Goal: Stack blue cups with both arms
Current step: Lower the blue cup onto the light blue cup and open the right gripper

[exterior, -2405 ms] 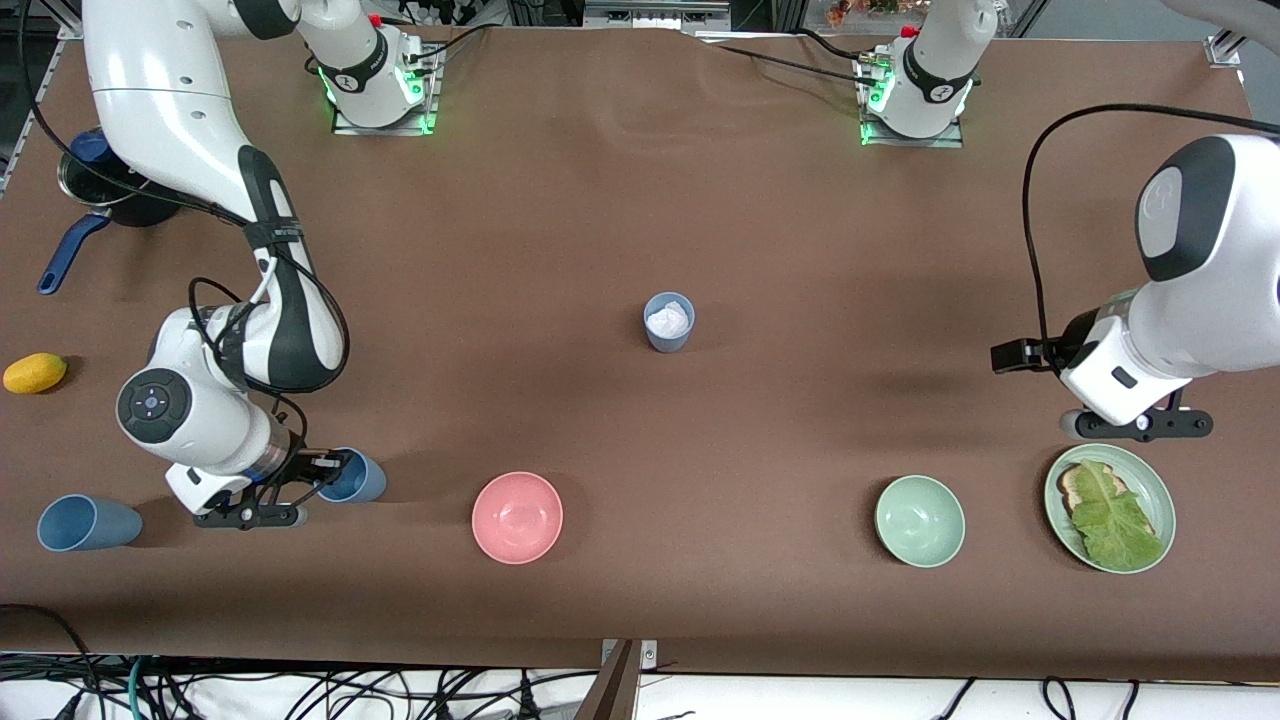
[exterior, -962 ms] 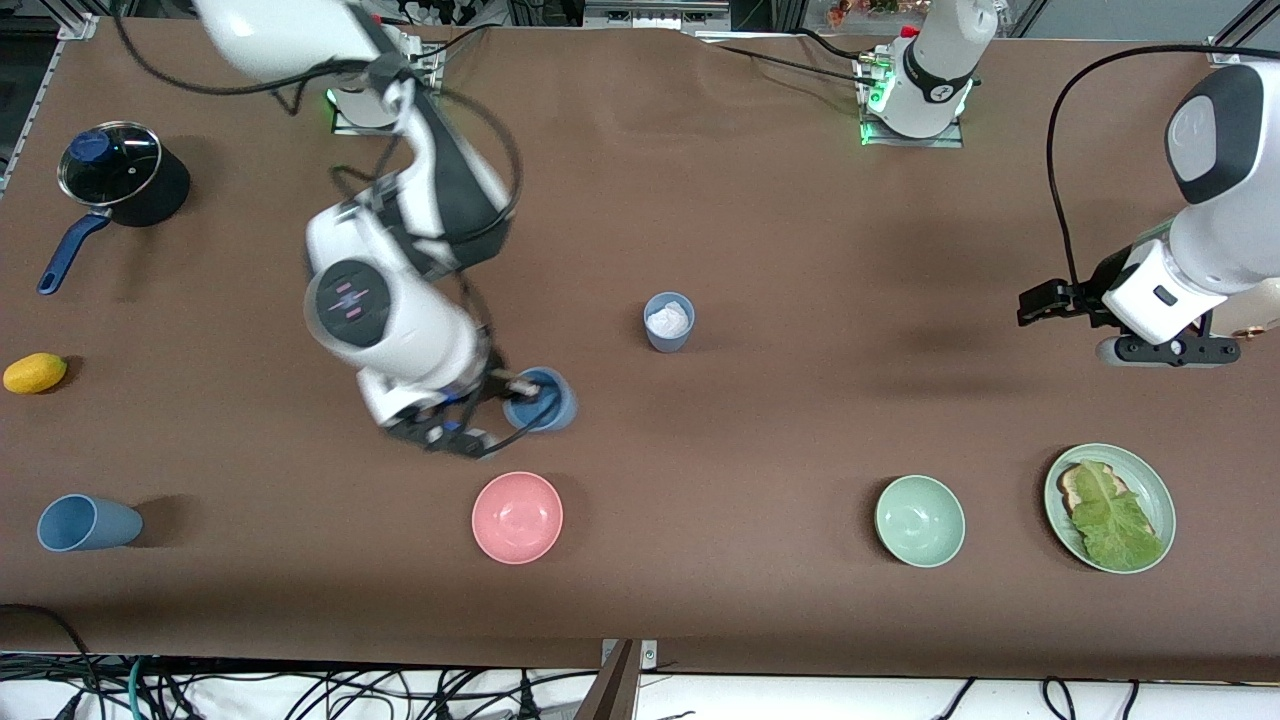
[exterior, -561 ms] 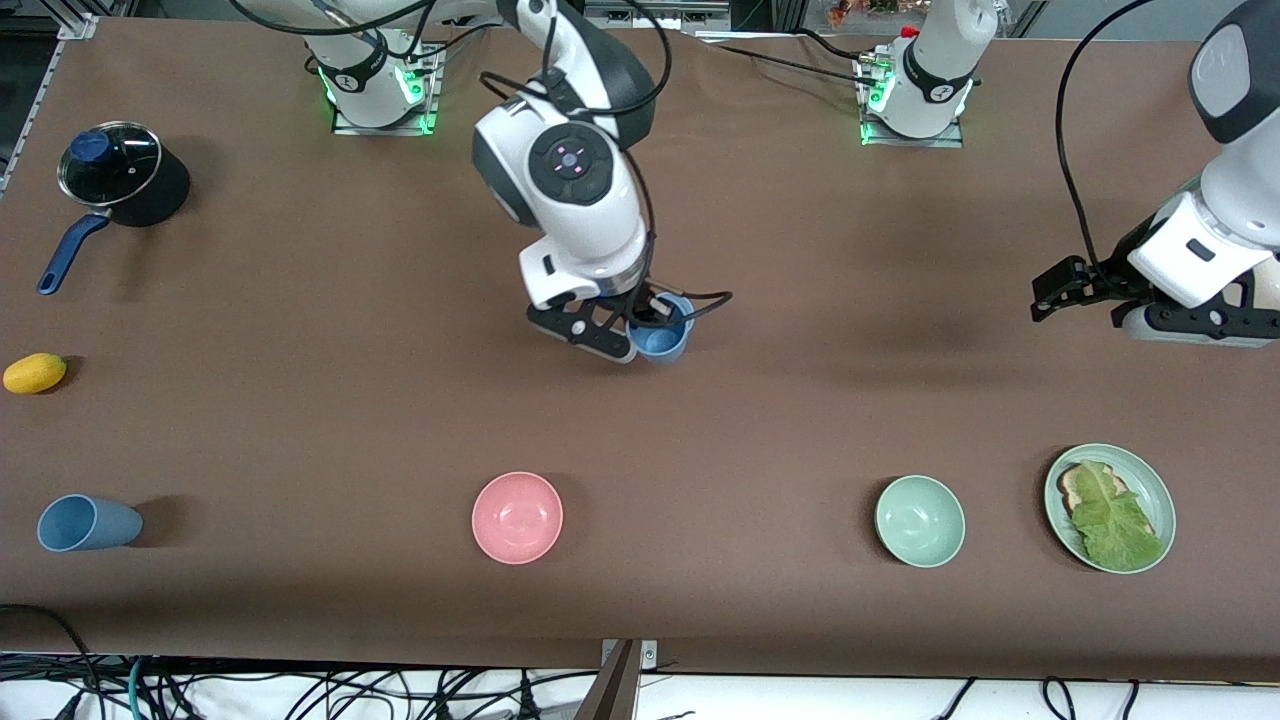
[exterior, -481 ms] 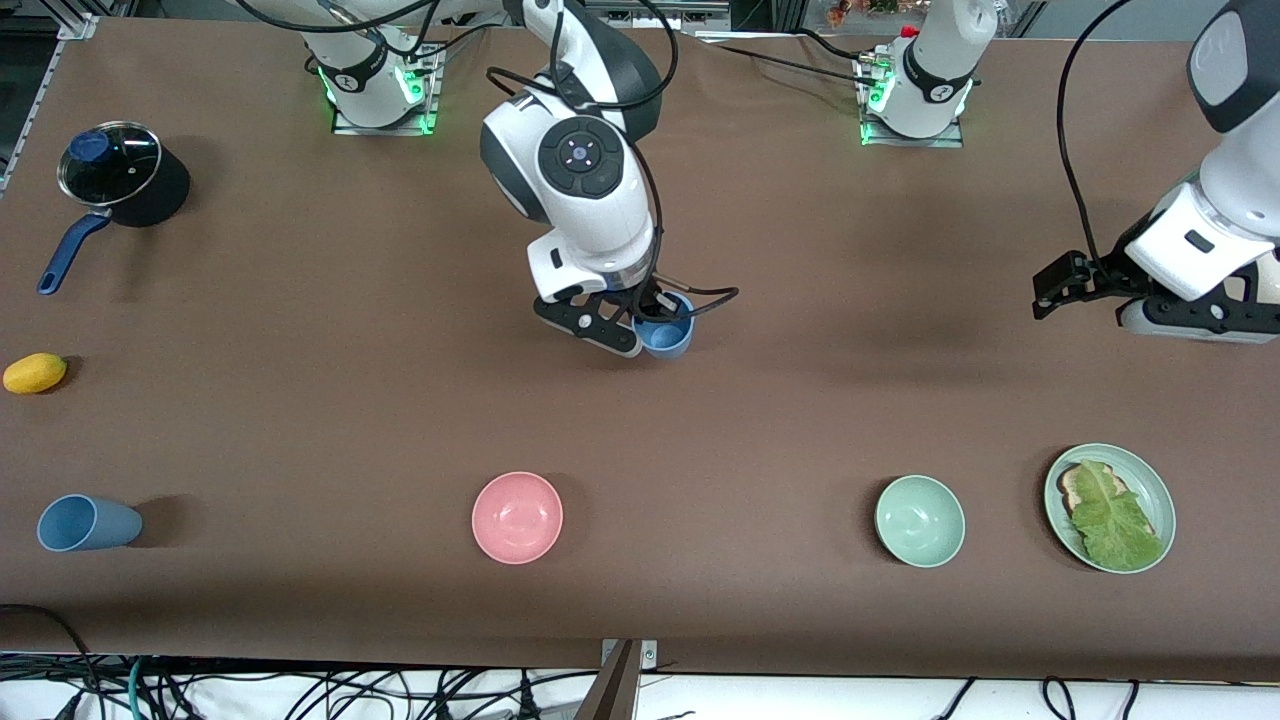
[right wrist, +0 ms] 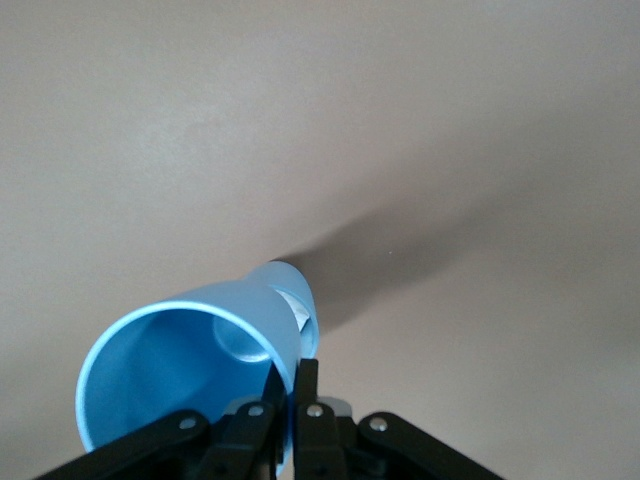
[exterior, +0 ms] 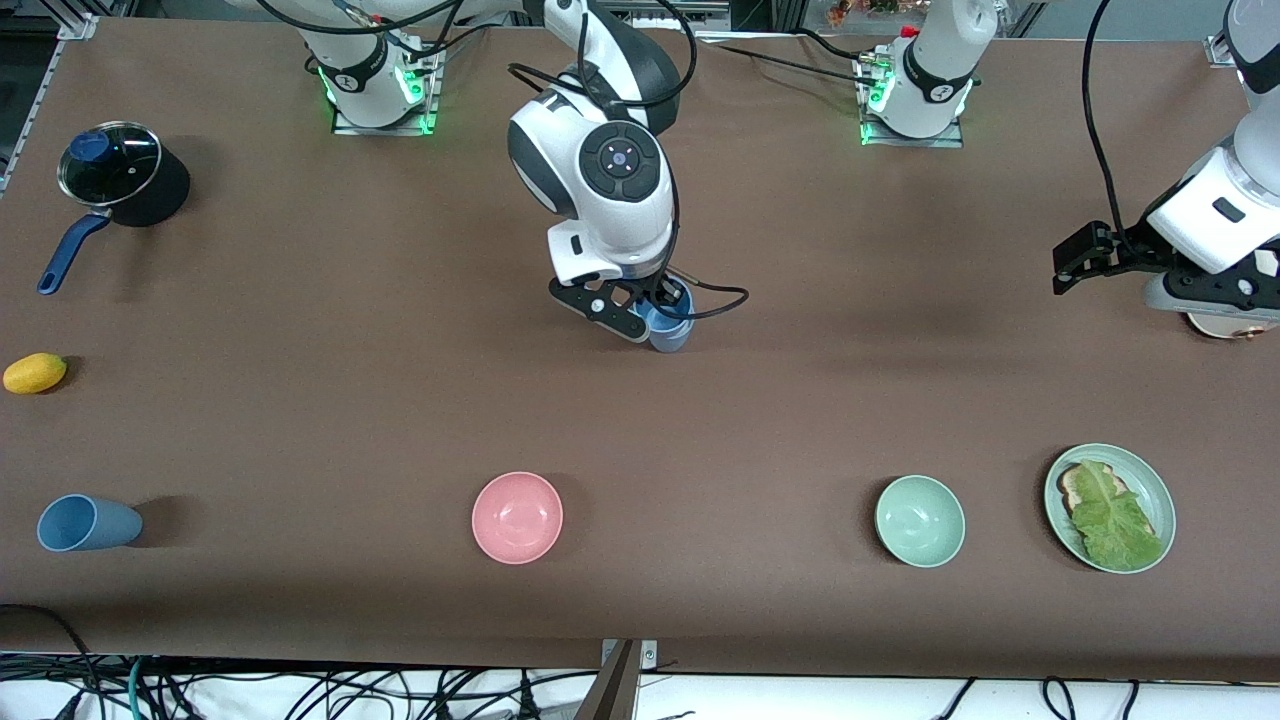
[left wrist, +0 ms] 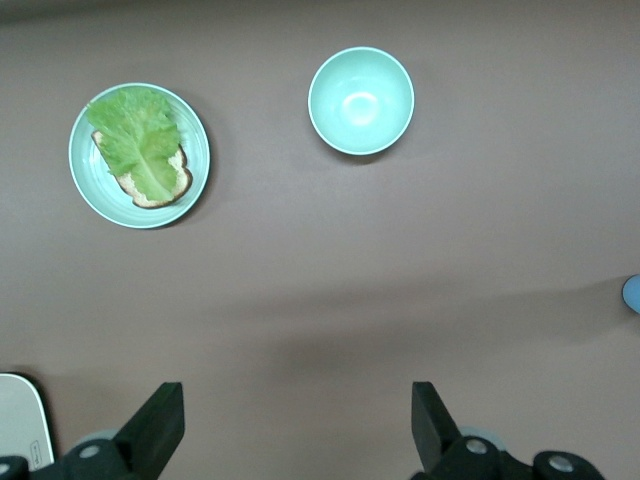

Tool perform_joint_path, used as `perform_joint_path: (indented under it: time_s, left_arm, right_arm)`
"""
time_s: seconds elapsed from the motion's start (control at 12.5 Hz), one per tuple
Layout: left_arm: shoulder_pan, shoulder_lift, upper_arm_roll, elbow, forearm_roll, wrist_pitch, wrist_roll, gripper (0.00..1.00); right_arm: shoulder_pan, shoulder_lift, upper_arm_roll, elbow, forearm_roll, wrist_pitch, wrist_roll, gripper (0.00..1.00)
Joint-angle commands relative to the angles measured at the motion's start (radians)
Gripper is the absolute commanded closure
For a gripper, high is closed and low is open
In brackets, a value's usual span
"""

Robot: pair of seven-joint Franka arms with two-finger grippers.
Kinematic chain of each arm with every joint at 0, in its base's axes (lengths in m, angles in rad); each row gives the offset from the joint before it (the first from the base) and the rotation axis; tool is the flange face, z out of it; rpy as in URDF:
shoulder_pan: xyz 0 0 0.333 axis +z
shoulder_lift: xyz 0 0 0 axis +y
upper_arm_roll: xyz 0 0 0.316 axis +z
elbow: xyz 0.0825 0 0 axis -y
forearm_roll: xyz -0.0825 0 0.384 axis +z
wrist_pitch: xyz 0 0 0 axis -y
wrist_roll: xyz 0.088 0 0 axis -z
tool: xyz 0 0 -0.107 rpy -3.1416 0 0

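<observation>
My right gripper is shut on the rim of a bright blue cup and holds it tilted at the middle of the table. One finger is inside the cup and one outside. Directly under it stands the grey-blue cup, almost fully covered. Only a sliver of it with white filling shows in the right wrist view. Whether the two cups touch I cannot tell. Another blue cup stands upright near the front edge, toward the right arm's end. My left gripper hangs open and empty over the left arm's end.
A pink bowl, a green bowl and a green plate with bread and lettuce sit along the front. A lidded black pot and a yellow fruit lie at the right arm's end.
The right gripper carried the bright blue cup from the front at the right arm's end to over the grey-blue cup. The left arm drew back toward its base, still open.
</observation>
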Motion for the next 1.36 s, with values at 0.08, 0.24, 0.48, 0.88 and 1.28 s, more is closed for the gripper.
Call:
perform_joint_path:
  time_s: [0.08, 0.24, 0.48, 0.88, 1.28]
  left_arm:
    - [0.036, 0.017, 0.003, 0.019, -0.072, -0.044, 0.03, 0.0]
    - [0.036, 0.02, 0.003, 0.02, -0.066, -0.044, 0.027, 0.0]
    - [0.037, 0.02, 0.003, 0.02, -0.059, -0.044, 0.027, 0.0]
    - [0.036, 0.03, 0.003, 0.025, -0.059, -0.042, 0.027, 0.0]
    - [0.036, 0.03, 0.002, 0.025, -0.061, -0.042, 0.025, 0.0]
  right_arm:
    - [0.019, -0.002, -0.004, -0.031, -0.012, -0.001, 0.036, 1.0]
    - [0.023, -0.002, -0.004, -0.06, -0.015, 0.009, 0.036, 1.0]
    - [0.04, 0.0, -0.005, -0.078, -0.012, 0.036, 0.059, 1.0]
    - [0.042, 0.017, -0.005, -0.078, -0.016, 0.083, 0.07, 1.0]
    - [0.022, 0.008, -0.03, -0.06, -0.038, 0.085, 0.042, 0.0]
